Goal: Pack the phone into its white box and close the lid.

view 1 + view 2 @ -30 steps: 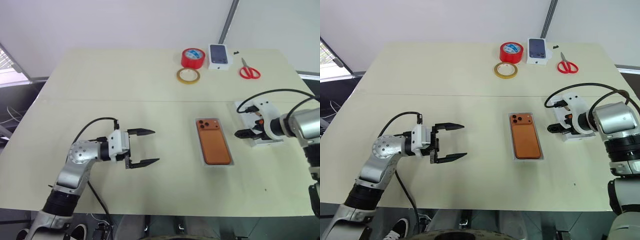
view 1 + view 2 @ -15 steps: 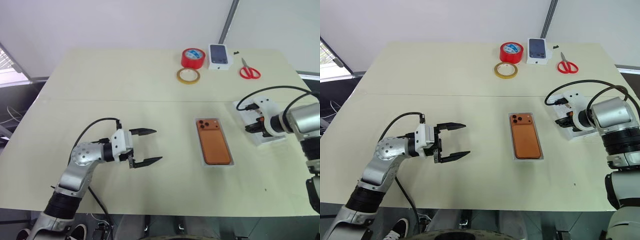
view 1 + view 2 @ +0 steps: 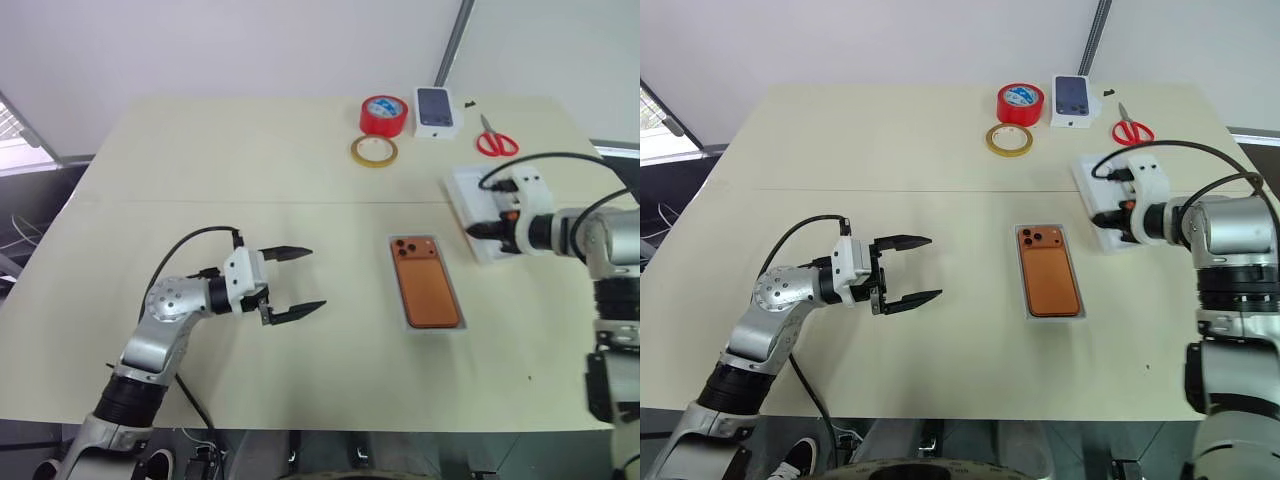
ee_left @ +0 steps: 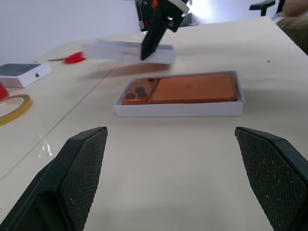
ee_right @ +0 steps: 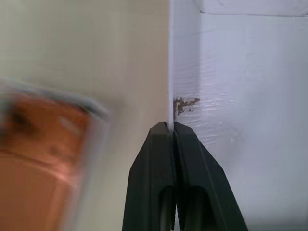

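Right wrist view: the right hand (image 5: 172, 129) is pinching the thin rim of the lid (image 5: 240, 96) between its two fingers, clenched tight on the wall.
Lid: it is hanging tilted from this grip, off the tabletop (image 3: 250, 160) as seen in the left wrist view, to the right of the phone (image 3: 428, 287) and apart from it.
Reason for the grip: I think the rim is the only part thin enough to pinch, so the lid is being carried by its edge.
Phone: it is lying back up inside the box (image 3: 404, 300), camera lenses at the far end, near the middle of the tabletop.
Reason for this place: the phone is already packed, so the box is waiting open for its cover.
Right arm: it is reaching forward and inward, the hand (image 3: 481, 230) pointing to the left and a little down, toward the box.
Left hand: it (image 3: 297, 283) is standing released, fingers wide apart, grasping nothing.
Left arm: it is hovering low over the tabletop, well to the left of the box, fingers level and pointing toward it.
Judgement: probably it is keeping ready to steady the box when the lid comes down.
Next: the lid needs to be brought over the box and squared with it.
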### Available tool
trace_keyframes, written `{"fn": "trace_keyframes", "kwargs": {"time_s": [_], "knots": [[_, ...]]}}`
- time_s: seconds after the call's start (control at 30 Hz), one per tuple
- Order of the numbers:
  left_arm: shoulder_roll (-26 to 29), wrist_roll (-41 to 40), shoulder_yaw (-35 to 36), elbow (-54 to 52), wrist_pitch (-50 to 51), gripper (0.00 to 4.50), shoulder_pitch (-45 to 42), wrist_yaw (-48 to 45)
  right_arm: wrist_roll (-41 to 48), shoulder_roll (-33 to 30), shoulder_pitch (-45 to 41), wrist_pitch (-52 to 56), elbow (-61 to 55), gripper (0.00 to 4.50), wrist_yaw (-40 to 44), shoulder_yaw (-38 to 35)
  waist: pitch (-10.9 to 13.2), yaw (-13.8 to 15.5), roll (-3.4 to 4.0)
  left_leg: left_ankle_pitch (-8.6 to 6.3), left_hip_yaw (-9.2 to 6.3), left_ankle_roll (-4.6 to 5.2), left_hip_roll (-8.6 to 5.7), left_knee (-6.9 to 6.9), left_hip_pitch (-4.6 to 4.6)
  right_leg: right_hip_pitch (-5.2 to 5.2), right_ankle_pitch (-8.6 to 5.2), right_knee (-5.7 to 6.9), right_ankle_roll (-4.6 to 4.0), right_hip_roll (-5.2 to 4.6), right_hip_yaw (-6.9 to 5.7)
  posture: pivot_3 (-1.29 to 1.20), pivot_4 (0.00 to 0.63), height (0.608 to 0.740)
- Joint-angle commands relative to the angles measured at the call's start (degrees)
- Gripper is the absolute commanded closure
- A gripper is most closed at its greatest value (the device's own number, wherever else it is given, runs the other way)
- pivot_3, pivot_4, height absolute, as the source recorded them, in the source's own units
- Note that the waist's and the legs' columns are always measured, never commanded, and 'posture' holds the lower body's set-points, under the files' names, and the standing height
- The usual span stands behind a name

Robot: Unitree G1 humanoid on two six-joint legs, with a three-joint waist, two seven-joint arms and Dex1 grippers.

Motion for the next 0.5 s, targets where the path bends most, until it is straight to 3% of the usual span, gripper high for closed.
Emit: {"fn": "trace_keyframes", "kwargs": {"time_s": [0.03, 0.23, 0.33, 0.43, 0.5], "knots": [[-0.8, -0.7, 1.3, 0.4, 1.0, 0.0, -1.5, 1.6, 8.3, 6.4, -1.3, 1.3, -6.9, 4.49, -3.8, -13.6, 0.0, 0.0, 0.0, 0.0, 0.0, 0.0, 0.0, 0.0, 0.0, 0.0, 0.0, 0.0, 0.0, 0.0, 0.0, 0.0, 0.15, 0.74], [-1.9, -1.3, 1.7, 0.6, 3.5, 0.0, -3.1, 3.5, 25.9, 23.7, -3.0, 19.8, -20.8, 4.49, -11.0, -31.3, 0.0, 0.4, 0.01, 0.0, 0.0, 0.0, 0.0, 0.0, -0.01, -0.03, 0.0, 0.07, 0.01, 0.0, 0.0, 0.0, 0.15, 0.74], [-2.3, -2.0, 1.9, -0.5, 6.2, 0.0, -4.0, 4.8, 40.0, 30.9, 0.0, 24.4, -24.2, 4.49, -19.0, -37.0, 0.0, 0.4, 0.02, 0.0, -0.03, 0.0, 0.0, -0.03, -0.01, -0.07, 0.0, 0.14, 0.01, 0.0, 0.0, 0.0, 0.15, 0.74], [-2.6, -3.8, 2.7, -1.1, 9.8, 0.0, -5.1, 5.9, 56.9, 30.9, 7.4, 24.5, -26.6, 4.49, -26.1, -33.6, 0.0, 0.8, 0.02, -0.02, -0.04, 0.03, 0.0, -0.02, -0.01, 0.0, 0.0, 0.11, 0.0, -0.01, 0.0, 0.0, 0.15, 0.74], [-2.9, -4.3, 3.1, -1.0, 10.9, 0.0, -5.9, 6.6, 74.0, 26.1, 15.0, 18.1, -27.3, 4.49, -34.6, -26.0, 0.0, 0.7, 0.03, -0.04, 0.0, 0.08, -0.02, -0.01, -0.04, -0.01, 0.0, 0.03, 0.0, -0.03, 0.01, 0.0, 0.15, 0.74]]}}
